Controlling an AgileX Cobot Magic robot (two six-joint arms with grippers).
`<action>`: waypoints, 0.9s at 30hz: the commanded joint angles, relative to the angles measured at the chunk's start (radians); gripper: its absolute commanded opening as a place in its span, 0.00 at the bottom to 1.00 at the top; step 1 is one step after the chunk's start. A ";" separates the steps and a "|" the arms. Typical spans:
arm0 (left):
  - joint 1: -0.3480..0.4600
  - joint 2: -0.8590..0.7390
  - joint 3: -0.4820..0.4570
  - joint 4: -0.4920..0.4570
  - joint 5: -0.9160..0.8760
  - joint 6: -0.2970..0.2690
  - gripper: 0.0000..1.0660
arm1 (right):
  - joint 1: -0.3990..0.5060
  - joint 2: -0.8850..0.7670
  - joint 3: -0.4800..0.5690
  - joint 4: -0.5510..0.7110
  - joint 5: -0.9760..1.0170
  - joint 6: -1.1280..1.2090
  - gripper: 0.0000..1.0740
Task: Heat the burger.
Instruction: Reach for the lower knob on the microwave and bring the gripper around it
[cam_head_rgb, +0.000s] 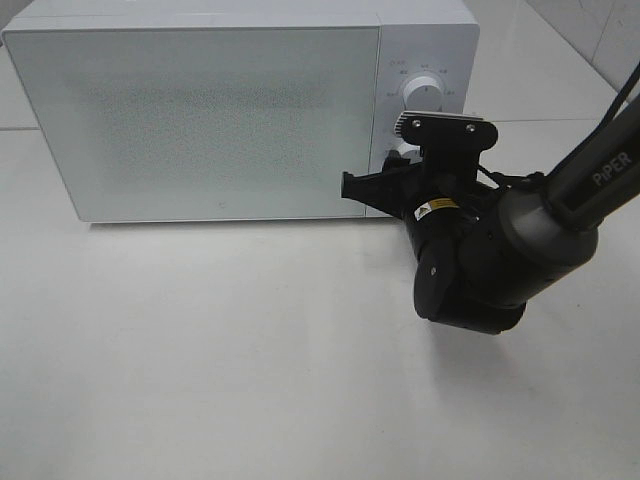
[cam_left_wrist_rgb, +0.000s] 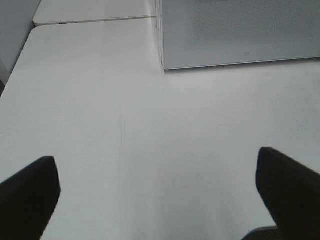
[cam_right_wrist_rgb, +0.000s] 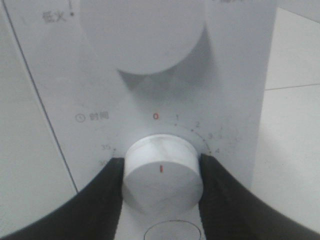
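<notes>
The burger is hidden from every view. A white microwave (cam_head_rgb: 200, 110) stands at the back of the table with its door closed. My right gripper (cam_head_rgb: 397, 168) reaches to the control panel, and its two black fingers (cam_right_wrist_rgb: 95, 200) press against both sides of the white timer knob (cam_right_wrist_rgb: 161, 167). The knob's red mark is roughly in line with the red 0 on the dial. The right gripper (cam_right_wrist_rgb: 161, 192) is shut on that knob. My left gripper (cam_left_wrist_rgb: 157, 192) hovers open over bare table (cam_left_wrist_rgb: 150, 100), holding nothing, away from the microwave's corner (cam_left_wrist_rgb: 240, 35).
A second, larger white knob (cam_head_rgb: 425, 92) sits above the timer knob on the panel. The right arm (cam_head_rgb: 560, 200) crosses in from the right edge, over the white table (cam_head_rgb: 200, 350) in front of the microwave. A table seam (cam_left_wrist_rgb: 90, 21) runs behind the left gripper's area.
</notes>
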 joint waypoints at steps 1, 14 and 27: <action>0.000 -0.016 0.002 -0.007 -0.015 -0.001 0.94 | 0.002 -0.029 -0.023 -0.132 -0.193 0.070 0.00; 0.000 -0.016 0.002 -0.007 -0.015 0.000 0.94 | 0.002 -0.039 -0.023 -0.110 -0.193 0.436 0.01; 0.000 -0.016 0.002 -0.007 -0.015 0.000 0.94 | 0.002 -0.039 -0.023 -0.065 -0.192 0.882 0.03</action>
